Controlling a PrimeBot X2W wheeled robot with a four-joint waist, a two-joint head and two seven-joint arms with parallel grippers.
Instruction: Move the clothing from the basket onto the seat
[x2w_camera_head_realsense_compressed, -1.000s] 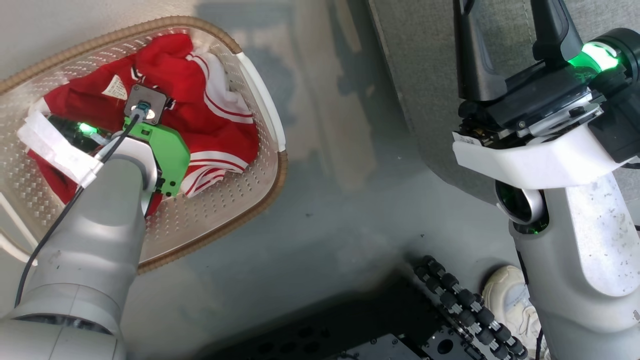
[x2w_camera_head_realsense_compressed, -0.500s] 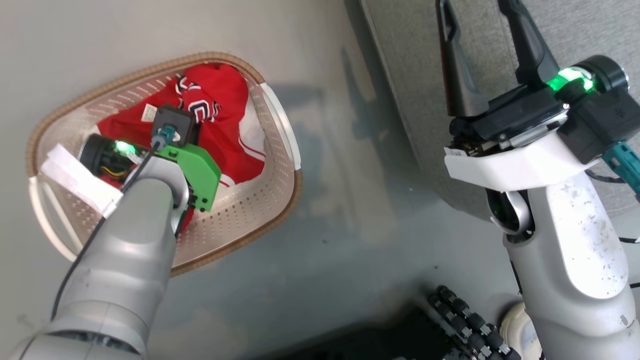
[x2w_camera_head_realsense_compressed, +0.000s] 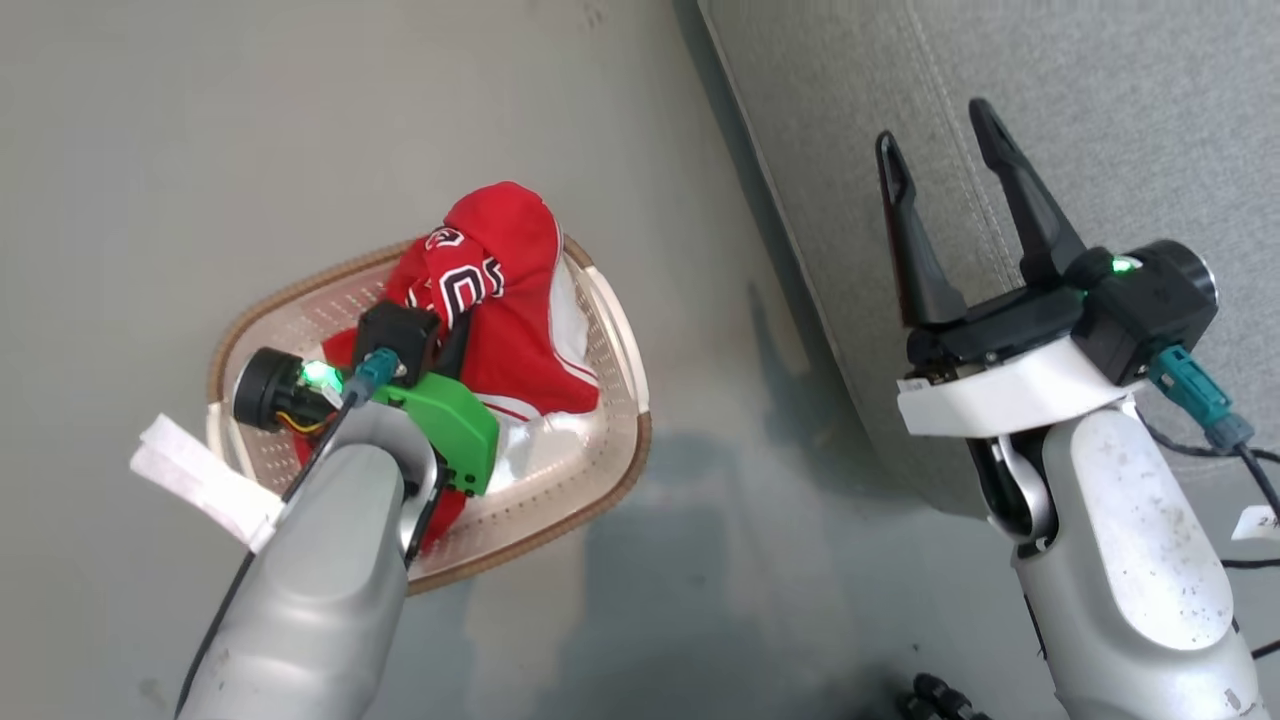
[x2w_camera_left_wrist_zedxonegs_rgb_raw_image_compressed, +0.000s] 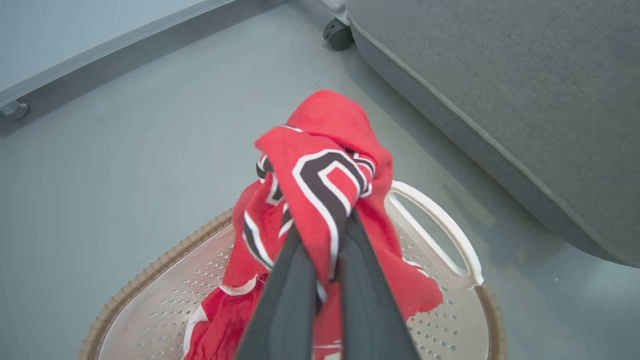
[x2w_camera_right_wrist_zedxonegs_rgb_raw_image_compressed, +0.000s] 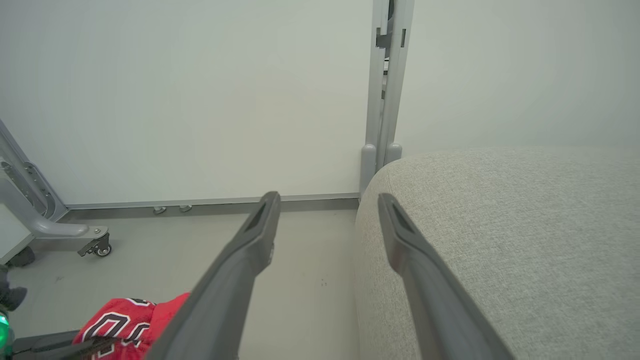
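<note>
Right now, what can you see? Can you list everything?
jersey: one, red with dark white-edged lettering, hanging partly above the basket
basket: one, cream with brown rim, on the floor beside the seat
seat: one, grey, right of the basket
floor: one, grey, underneath everything
wall: one, pale, behind the seat
caster: one, black, at the seat's far corner
left gripper: one, dark, shut on the jersey
right gripper: one, dark, open, over the seat's edge
</note>
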